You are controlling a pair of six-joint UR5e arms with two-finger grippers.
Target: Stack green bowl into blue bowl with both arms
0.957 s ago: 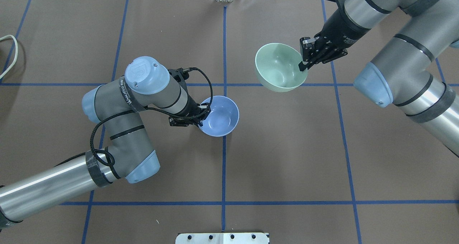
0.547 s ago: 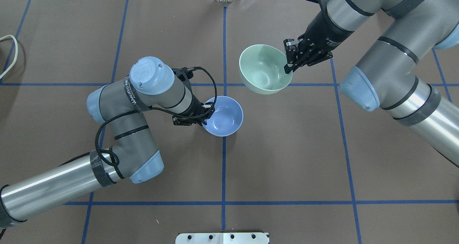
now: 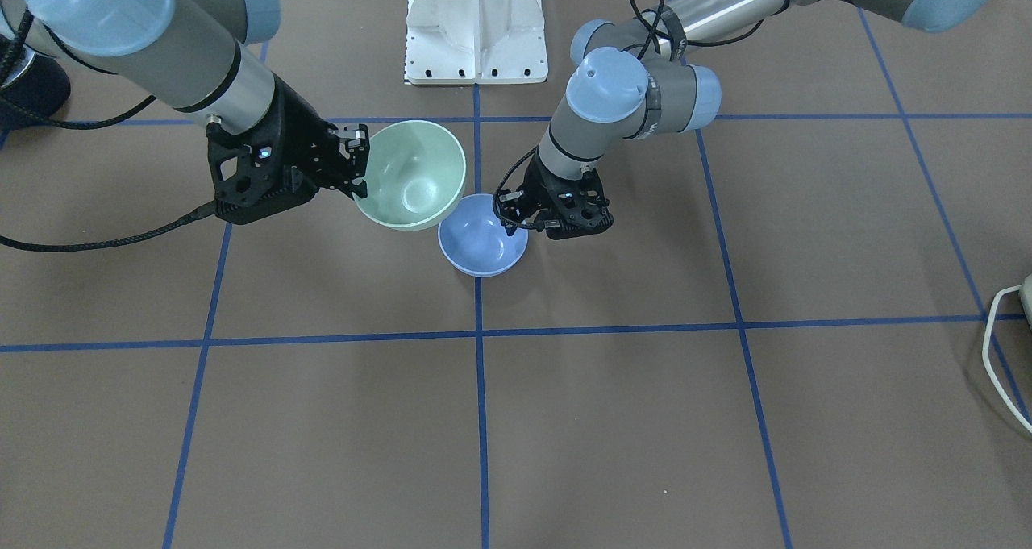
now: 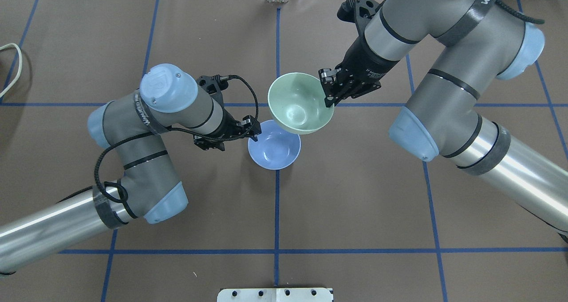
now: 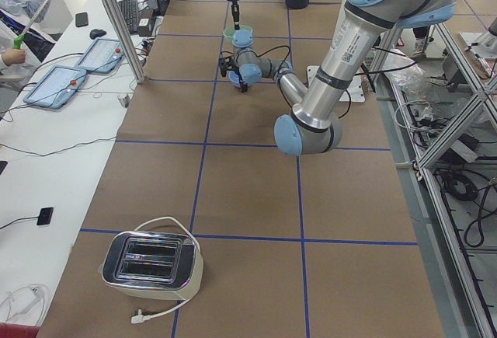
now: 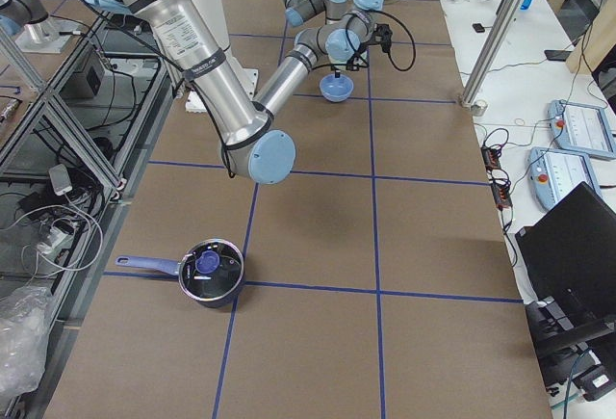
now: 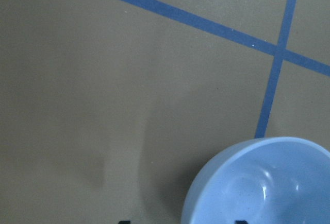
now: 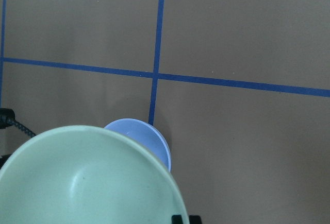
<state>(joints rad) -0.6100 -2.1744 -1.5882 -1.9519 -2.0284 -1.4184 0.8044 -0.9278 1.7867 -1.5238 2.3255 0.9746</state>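
Note:
The pale green bowl (image 4: 298, 104) hangs tilted above the table, pinched at its rim by my right gripper (image 4: 328, 99), which is shut on it. Its near edge overlaps the far rim of the blue bowl (image 4: 273, 153), which stands on the brown table. My left gripper (image 4: 254, 131) is at the blue bowl's left rim with its jaws apart. In the left wrist view the blue bowl (image 7: 263, 183) lies low right, its edge between the two fingertips. The right wrist view shows the green bowl (image 8: 87, 177) in front of the blue bowl (image 8: 147, 134).
The white base pedestal (image 3: 476, 29) stands at the robot's side of the table. A toaster (image 5: 151, 264) sits at the table's left end and a black pot (image 6: 210, 273) at its right end. A white cable (image 4: 11, 67) lies at the left edge.
My right arm has carried the green bowl left and nearer, up to the blue bowl. My left arm has drawn back a little and its jaws have opened off the blue bowl's rim.

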